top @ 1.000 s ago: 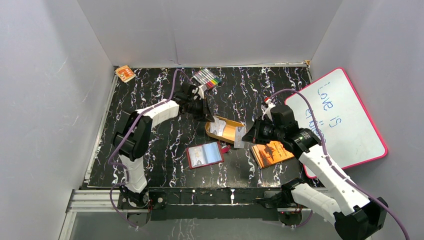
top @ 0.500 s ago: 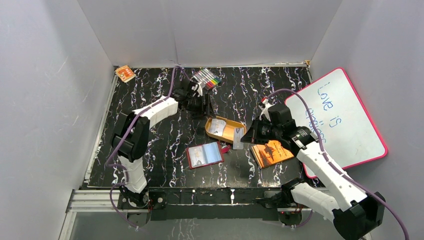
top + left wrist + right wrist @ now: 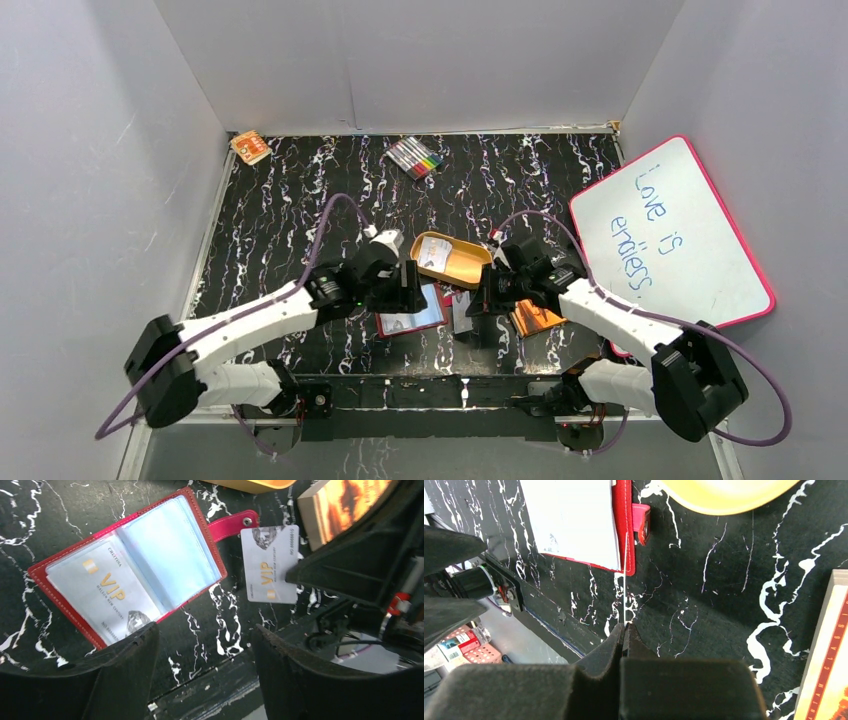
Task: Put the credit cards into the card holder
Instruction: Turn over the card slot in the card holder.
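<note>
near the tabletop's [image 3: 290, 200] front edge, the left gripper [image 3: 202, 634] hangs spread over the open card holder [image 3: 165, 555]; the right gripper [image 3: 624, 628] pinches a credit card [image 3: 270, 562] beside it.

Soft overhead light is filling the booth; the wrist cameras are blurring whatever is closest.
From above, white walls are bouncing even light onto the black marbled counter [image 3: 280, 220], which is swallowing most shadows, and the whiteboard [image 3: 670, 240] is showing bright but readable. In the left wrist view the card holder [image 3: 165, 555] is catching a pale sheen on its clear sleeves, the credit card [image 3: 270, 562] beside it is reading crisp, and the left fingers [image 3: 115, 680] are looming dark and soft-edged along the bottom. In the right wrist view the orange tray [image 3: 724, 495] is glaring washed-out yellow at the top edge, while the right fingers [image 3: 596, 667] are sitting black and out of focus.
</note>
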Robot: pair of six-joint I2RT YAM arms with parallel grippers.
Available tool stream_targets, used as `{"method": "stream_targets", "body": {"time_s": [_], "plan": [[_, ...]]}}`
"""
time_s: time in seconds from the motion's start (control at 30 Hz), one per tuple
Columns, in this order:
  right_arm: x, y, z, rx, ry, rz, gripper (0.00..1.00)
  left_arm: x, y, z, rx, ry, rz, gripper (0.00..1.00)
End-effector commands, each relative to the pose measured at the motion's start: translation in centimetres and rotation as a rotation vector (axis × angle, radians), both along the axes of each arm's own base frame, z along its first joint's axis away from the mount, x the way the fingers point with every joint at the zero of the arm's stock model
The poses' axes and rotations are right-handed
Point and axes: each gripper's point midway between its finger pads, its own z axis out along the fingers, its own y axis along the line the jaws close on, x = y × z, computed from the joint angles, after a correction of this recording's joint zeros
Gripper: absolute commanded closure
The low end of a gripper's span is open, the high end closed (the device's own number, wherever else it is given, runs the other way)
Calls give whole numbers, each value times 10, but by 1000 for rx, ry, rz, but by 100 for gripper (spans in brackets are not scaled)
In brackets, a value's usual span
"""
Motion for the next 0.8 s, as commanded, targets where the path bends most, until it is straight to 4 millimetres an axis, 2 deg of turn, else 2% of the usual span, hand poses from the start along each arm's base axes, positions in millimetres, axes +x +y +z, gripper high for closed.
{"method": "stream_targets", "body": {"time_s": [0.0, 0.17, 0.37, 0.53, 0.77], "plan": [[4, 15, 9, 78, -38, 17, 100, 19, -18, -8, 43, -28, 33, 37], [3, 24, 5, 97, -12, 42, 100, 28, -29, -31, 91, 2, 33, 40], [0, 21, -14, 51, 46, 38, 100, 33, -30, -54, 164, 33, 41, 41], [-7, 23, -20, 45, 81, 66, 100, 31, -27, -60, 188, 43, 40, 40], [-30, 40, -23, 41, 118, 144, 100, 29, -24, -66, 209, 52, 29, 39]]}}
